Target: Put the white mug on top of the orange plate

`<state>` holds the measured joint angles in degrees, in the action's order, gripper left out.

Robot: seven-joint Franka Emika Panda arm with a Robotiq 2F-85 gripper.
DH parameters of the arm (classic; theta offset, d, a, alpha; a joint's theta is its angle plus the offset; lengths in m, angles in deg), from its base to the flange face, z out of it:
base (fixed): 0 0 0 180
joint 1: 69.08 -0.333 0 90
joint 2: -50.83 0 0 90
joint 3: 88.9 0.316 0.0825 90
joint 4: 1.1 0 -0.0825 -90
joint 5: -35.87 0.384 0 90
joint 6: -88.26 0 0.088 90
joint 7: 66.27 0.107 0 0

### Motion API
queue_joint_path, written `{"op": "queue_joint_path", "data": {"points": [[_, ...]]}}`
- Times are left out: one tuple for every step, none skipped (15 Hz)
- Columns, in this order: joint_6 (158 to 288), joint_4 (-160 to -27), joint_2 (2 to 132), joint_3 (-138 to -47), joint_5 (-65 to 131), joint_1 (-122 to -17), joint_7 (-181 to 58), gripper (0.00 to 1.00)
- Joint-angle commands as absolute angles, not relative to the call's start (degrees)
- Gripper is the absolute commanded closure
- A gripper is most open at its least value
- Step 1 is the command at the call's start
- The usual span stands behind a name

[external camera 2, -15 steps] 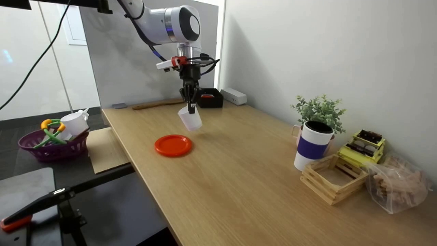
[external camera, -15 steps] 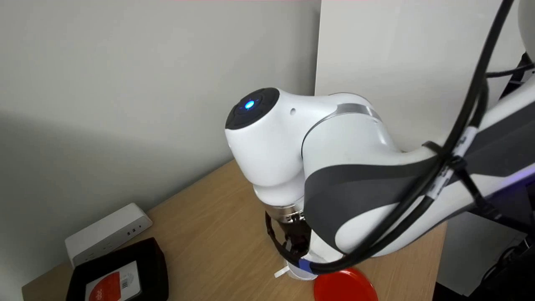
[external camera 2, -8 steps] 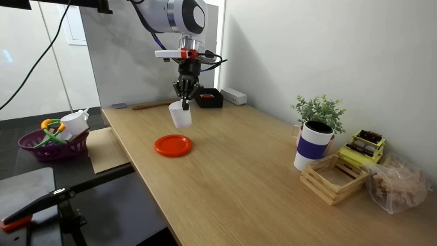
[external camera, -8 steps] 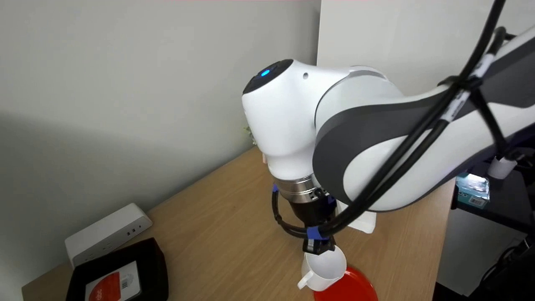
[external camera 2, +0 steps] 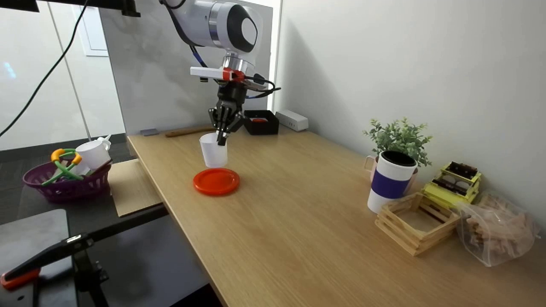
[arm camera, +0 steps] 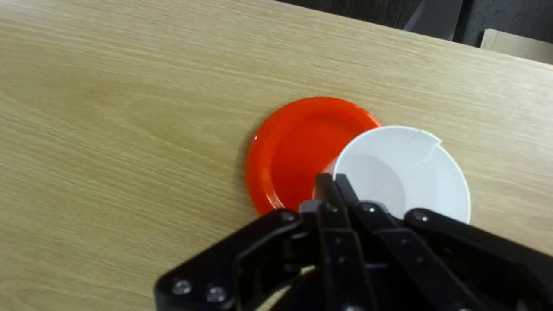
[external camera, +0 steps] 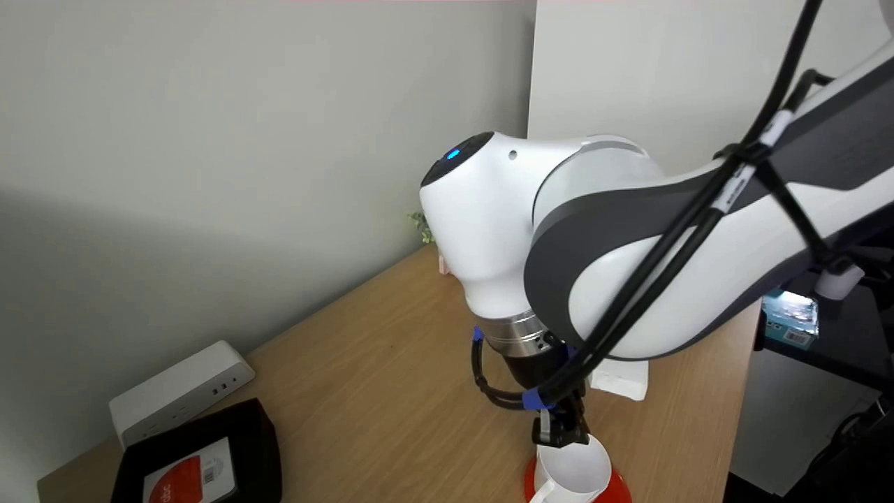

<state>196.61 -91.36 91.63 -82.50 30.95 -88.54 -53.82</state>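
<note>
The white mug (external camera 2: 214,151) hangs in the air, close to upright, held at its rim. My gripper (external camera 2: 222,140) is shut on the mug's wall, one finger inside and one outside, as the wrist view shows at the fingertips (arm camera: 335,177). The orange plate (external camera 2: 216,182) lies flat on the table with nothing on it. In an exterior view the mug (external camera: 574,467) overlaps the plate (external camera: 618,491), its handle toward the camera. In the wrist view the mug (arm camera: 406,172) covers the right part of the plate (arm camera: 289,147). The mug's base is hidden there.
A black tray (external camera 2: 261,124) and a white power box (external camera 2: 292,120) stand at the back, with a wooden stick (external camera 2: 187,131) nearby. A blue-banded cup (external camera 2: 390,183), plant (external camera 2: 400,138), wooden crate (external camera 2: 416,226) and plastic bag (external camera 2: 497,226) line the wall. The table edge runs near the plate.
The mug, in my shut gripper, has moved from beside the plate toward it, rising first and then coming lower. It is less tilted than one second ago. The plate has not moved.
</note>
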Motion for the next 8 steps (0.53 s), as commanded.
{"op": "queue_joint_path", "data": {"points": [[196.4, -91.04, 91.79, -82.33, 30.86, -88.48, -53.72, 0.99], [196.4, -91.02, 91.79, -82.33, 30.86, -88.48, -53.72, 0.99], [196.4, -91.02, 91.79, -82.33, 30.86, -88.49, -53.72, 1.0], [196.39, -91.25, 91.77, -82.3, 31.11, -88.44, -53.48, 1.0], [196.45, -91.48, 91.86, -82.34, 31.48, -88.36, -52.89, 1.0], [196.39, -91.67, 91.91, -82.32, 31.59, -88.28, -52.8, 1.0], [196.51, -91.95, 91.91, -82.32, 31.85, -88.12, -52.52, 1.0], [196.68, -92.15, 92.04, -82.32, 32.08, -87.84, -52.6, 1.0]]}}
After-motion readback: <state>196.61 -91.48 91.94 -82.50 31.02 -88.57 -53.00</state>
